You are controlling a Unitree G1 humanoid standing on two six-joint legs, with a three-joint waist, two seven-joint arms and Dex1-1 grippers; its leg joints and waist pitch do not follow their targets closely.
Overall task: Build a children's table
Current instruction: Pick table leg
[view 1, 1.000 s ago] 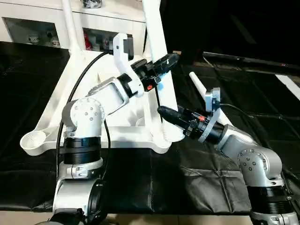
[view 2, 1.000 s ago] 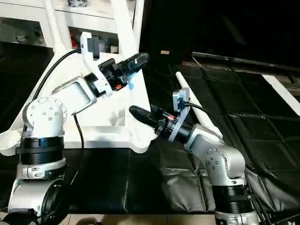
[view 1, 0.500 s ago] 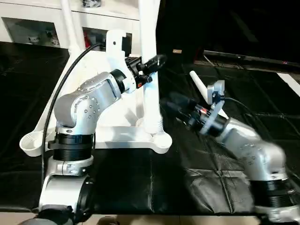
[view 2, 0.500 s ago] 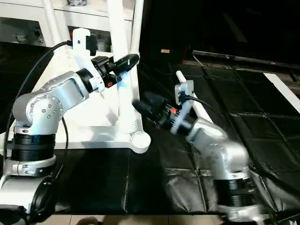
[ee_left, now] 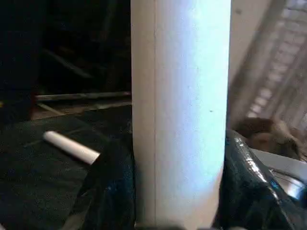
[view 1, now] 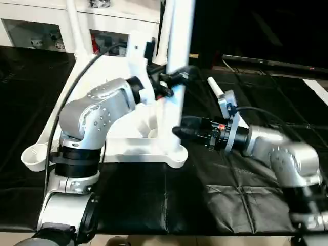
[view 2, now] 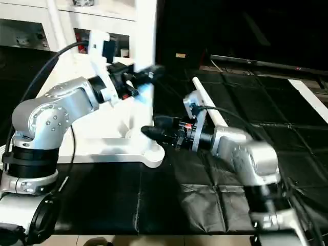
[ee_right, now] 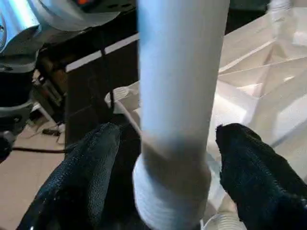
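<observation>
Tabletop (view 1: 123,146) lies underside up on the black mat (view 1: 205,200), its round corner sockets facing upward. One white leg is held upright by the nearest right socket, not seated in it; the near left corner socket (view 1: 32,154) is vacant. Two more legs rise from the far side of the tabletop, their bases visible beyond the left arm.

Left gripper (ee_left: 177,191) is clamped on the upright leg partway up its shaft — both fingers (ee_left: 108,191) press against its sides. Right gripper (ee_right: 163,182) sits low at the same leg, just above the socket, its fingers (ee_right: 84,182) spread on either side and standing clear of the tube — released, not gripping.

Fourth leg (view 1: 218,92) lies loose on the mat beyond the right arm. White cabinet (view 1: 46,25) with glass doors stands behind the tabletop.
</observation>
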